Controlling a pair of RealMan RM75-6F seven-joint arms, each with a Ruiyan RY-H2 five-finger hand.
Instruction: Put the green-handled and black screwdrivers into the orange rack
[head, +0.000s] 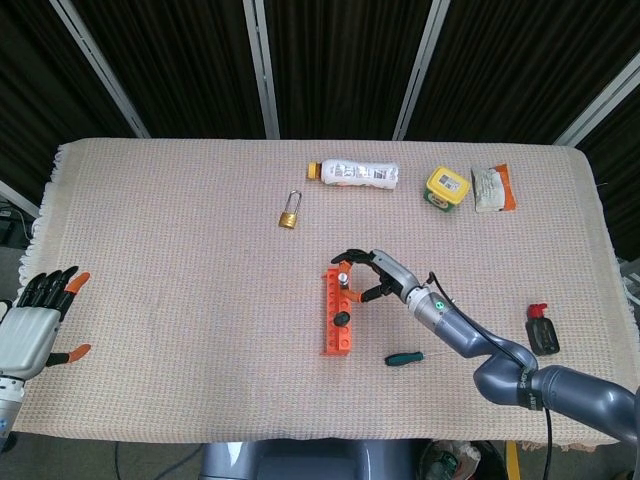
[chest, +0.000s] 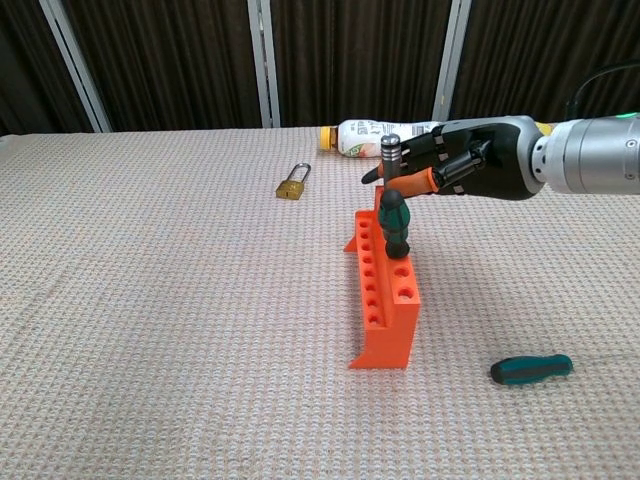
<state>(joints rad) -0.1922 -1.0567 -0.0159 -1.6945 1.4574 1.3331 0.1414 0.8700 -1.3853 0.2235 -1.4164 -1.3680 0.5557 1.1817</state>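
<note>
The orange rack (chest: 385, 305) (head: 338, 325) stands mid-table, and one green-and-black-handled screwdriver (chest: 393, 222) (head: 341, 318) stands upright in it. My right hand (chest: 480, 160) (head: 372, 275) pinches the black screwdriver (chest: 390, 158) (head: 343, 272) upright over the rack's far end, just behind the standing one. Its tip is hidden, so I cannot tell whether it sits in a hole. A second green-handled screwdriver (chest: 531, 369) (head: 404, 357) lies flat on the cloth to the right of the rack. My left hand (head: 30, 325) hangs at the table's left edge with fingers apart, holding nothing.
A brass padlock (head: 288, 215) (chest: 293, 184) and a lying white bottle (head: 352, 174) (chest: 360, 137) are behind the rack. A yellow-lidded tub and a packet (head: 493, 188) sit at the back right. A dark bottle with a red cap (head: 541, 330) lies far right.
</note>
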